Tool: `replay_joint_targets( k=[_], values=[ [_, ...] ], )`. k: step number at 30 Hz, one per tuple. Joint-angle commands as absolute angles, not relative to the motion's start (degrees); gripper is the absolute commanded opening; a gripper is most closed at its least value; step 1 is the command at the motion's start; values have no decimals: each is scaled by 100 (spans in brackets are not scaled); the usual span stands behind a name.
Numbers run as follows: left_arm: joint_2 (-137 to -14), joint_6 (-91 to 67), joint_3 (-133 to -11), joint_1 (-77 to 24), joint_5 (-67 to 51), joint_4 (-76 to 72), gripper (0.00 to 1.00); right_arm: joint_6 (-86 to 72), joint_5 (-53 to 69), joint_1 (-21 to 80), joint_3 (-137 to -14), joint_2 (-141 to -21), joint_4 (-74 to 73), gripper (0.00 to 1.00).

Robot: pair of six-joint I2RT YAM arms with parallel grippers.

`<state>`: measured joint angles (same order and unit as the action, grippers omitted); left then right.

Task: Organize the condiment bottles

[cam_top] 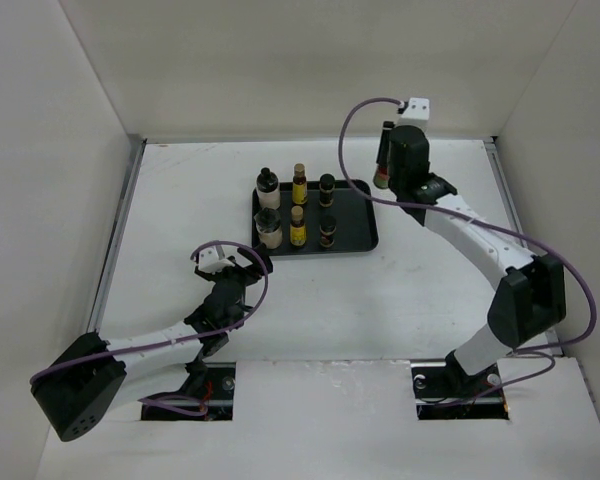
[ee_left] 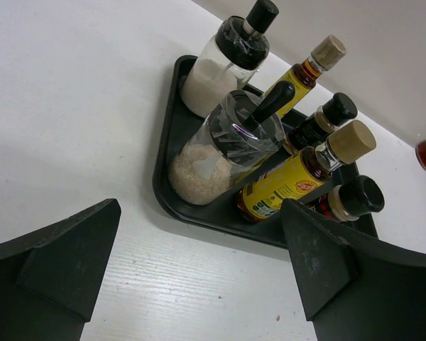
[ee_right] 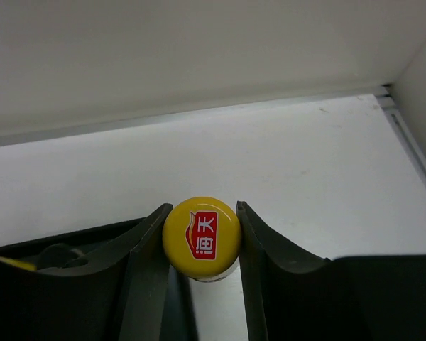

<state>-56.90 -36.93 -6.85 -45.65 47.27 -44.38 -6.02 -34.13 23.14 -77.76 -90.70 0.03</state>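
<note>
The left arm (cam_top: 150, 350) lies folded low over the worktop (cam_top: 380, 310), with its elbow out at the near left and its forearm angled toward the far right. The left end effector (cam_top: 245, 262) has its fingers (ee_left: 71, 249) spread wide, with nothing between them. The right arm (cam_top: 480, 240) bends at a raised elbow and reaches to the far side. The right end effector (ee_right: 202, 208) tilts downward, its fingers pinched on the cap of the yellow-capped bottle (ee_right: 202, 238).

We read two white Chinese characters, 海天, on a red emblem printed on the yellow cap (ee_right: 201, 237), while on the yellow label of the nearest slim bottle (ee_left: 282, 187) we make out only a small red round sign and illegibly small print.
</note>
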Motion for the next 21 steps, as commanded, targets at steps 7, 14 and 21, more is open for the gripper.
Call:
replay_joint_targets(
  k=[7, 14, 21],
  values=[
    [-5616, -3762, -835, -4548, 4676, -4667, 100, -852, -3322, 3176, -8323, -9544, 914, 27],
    [-5607, -3753, -835, -4566, 4676, -4658, 100, -1011, -3375, 3379, -8245, -9914, 1028, 27],
    [-5677, -3753, -844, -4557, 4676, -4667, 100, -1125, -3515, 3441, -7814, -9949, 1169, 28]
  ],
)
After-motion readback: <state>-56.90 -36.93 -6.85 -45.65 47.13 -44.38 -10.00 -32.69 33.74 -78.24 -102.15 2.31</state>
